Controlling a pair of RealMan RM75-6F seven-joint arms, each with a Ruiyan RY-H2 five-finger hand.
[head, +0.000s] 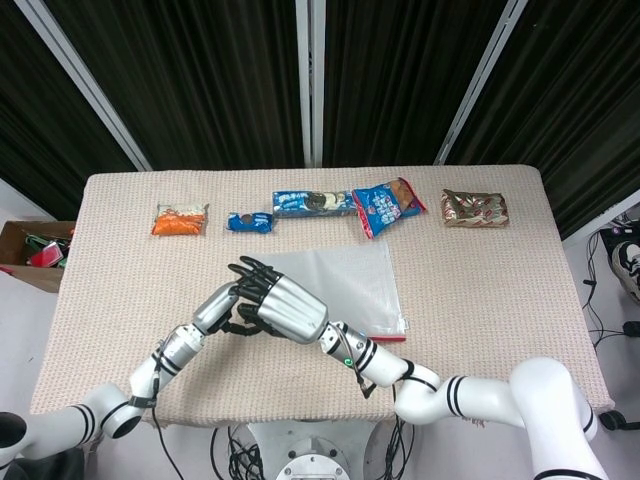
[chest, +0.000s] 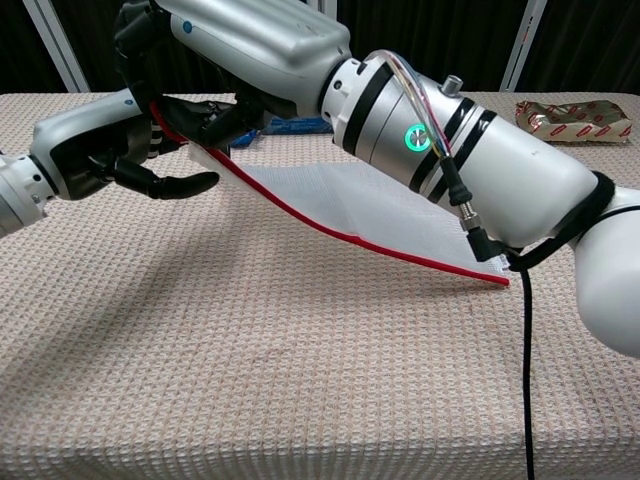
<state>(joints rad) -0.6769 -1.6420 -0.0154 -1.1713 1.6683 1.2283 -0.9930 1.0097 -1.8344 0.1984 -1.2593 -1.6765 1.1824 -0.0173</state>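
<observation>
A clear zip bag (head: 350, 283) with a red zip strip (chest: 400, 258) lies mid-table. Its near left corner is lifted off the cloth. My right hand (head: 287, 306) grips that raised corner from above; in the chest view the right hand (chest: 230, 45) fills the upper left. My left hand (head: 226, 309) sits right beside it on the left. In the chest view the left hand (chest: 115, 150) reaches under the raised red edge, thumb stretched out below it and fingers touching near the corner. I see no firm hold by the left hand.
Along the far edge lie an orange pack (head: 181, 220), a small blue pack (head: 250, 222), a blue cookie pack (head: 312, 203), a blue-red snack bag (head: 387, 207) and a brown-gold pack (head: 474, 209). A cardboard box (head: 30, 250) sits off the table's left side.
</observation>
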